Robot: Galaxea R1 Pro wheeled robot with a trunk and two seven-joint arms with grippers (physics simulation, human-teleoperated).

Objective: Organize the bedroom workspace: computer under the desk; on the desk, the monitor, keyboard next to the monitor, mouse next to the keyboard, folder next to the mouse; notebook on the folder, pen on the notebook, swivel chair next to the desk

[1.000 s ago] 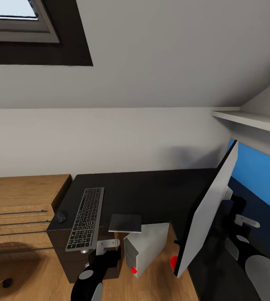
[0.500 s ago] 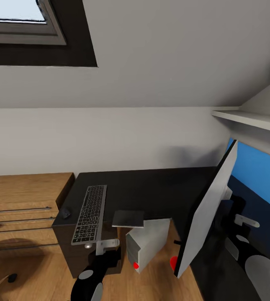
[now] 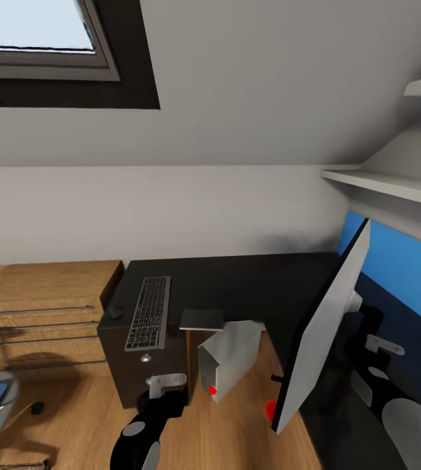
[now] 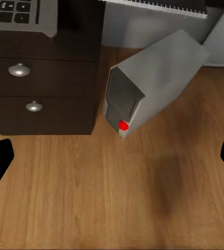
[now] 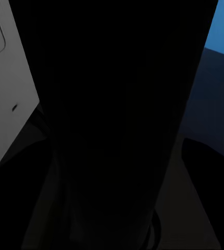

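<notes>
On the dark desk (image 3: pixel 249 287), the mouse (image 3: pixel 113 313) sits at the far left corner, the keyboard (image 3: pixel 149 312) just right of it. The left gripper (image 4: pixel 112 156) hangs spread wide over wood floor. The computer (image 3: pixel 230 356) leans at the desk's front edge. The monitor (image 3: pixel 324 333) (tilted, grey panel) is held rightmost; the right gripper's state I cannot tell.

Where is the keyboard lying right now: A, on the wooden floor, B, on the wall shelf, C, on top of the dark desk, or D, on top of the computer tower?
C: the keyboard lies flat on the dark desk, above the drawers.
</notes>
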